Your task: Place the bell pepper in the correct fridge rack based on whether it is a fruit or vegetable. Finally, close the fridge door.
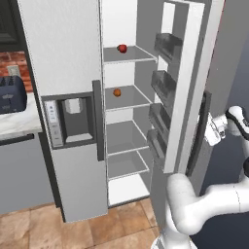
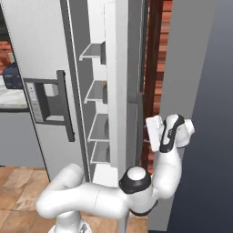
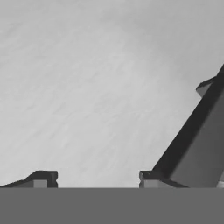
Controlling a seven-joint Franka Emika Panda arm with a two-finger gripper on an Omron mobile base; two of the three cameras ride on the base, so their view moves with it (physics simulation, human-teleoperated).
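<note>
The small red bell pepper [image 1: 122, 48] rests on the uppermost fridge rack [image 1: 138, 55] inside the open compartment. That rack's edge [image 2: 91, 51] also shows in the right base view. The fridge door [image 1: 182, 87] stands wide open, its inner bins facing the shelves. My gripper [image 1: 209, 128] [image 2: 147, 129] is behind the door, at its outer face next to the dark bar handle [image 1: 198, 133]. In the hand view the fingertips [image 3: 41, 179] stand apart with only the plain grey door panel [image 3: 96, 87] between them, and the handle [image 3: 197, 140] is just right of the right fingertip.
A small orange fruit [image 1: 116, 92] sits on the second shelf. The left door with its dispenser [image 1: 70, 119] is closed. A dark toaster [image 1: 10, 94] stands on the counter at the left. A grey wall [image 2: 200, 68] is close behind the arm.
</note>
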